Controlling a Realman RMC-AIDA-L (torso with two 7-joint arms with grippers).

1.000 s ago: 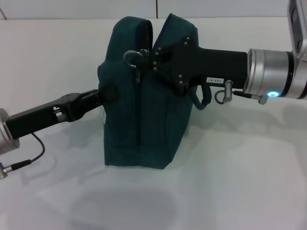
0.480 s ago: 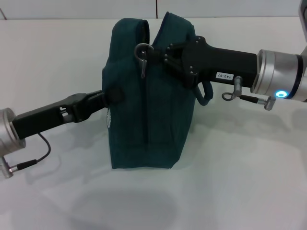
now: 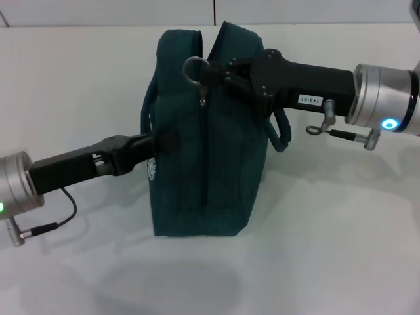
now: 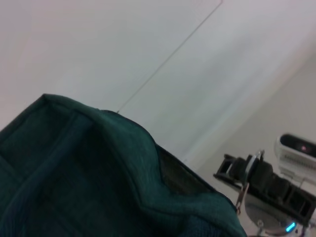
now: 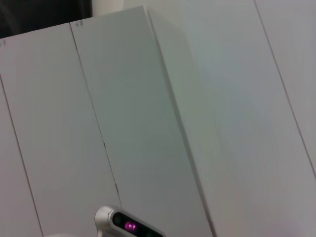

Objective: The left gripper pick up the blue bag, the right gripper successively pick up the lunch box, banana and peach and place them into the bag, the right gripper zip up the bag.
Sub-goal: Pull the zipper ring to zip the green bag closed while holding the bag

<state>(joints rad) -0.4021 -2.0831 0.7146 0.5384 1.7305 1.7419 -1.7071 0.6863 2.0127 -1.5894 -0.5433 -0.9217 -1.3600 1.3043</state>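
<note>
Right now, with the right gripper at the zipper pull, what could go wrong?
The right gripper holds only the zipper pull by its small ring, which may slip free. The blue bag stands tall with the left gripper at one side only, so a hard pull might tip or drag it.

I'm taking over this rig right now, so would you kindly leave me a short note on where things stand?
Left tool: against the left side of the blue bag, apparently gripping it; the contact itself is hidden.
Right tool: at the top of the bag, at the ring zipper pull; grip not clearly visible.
The bag stands upright on the white table.
Lunch box, banana and peach: none in view, presumably inside the bag.
Done: packing, by the look of it.
Left: the top still shows a gap between its two flaps, so finish zipping, then let go.
</note>
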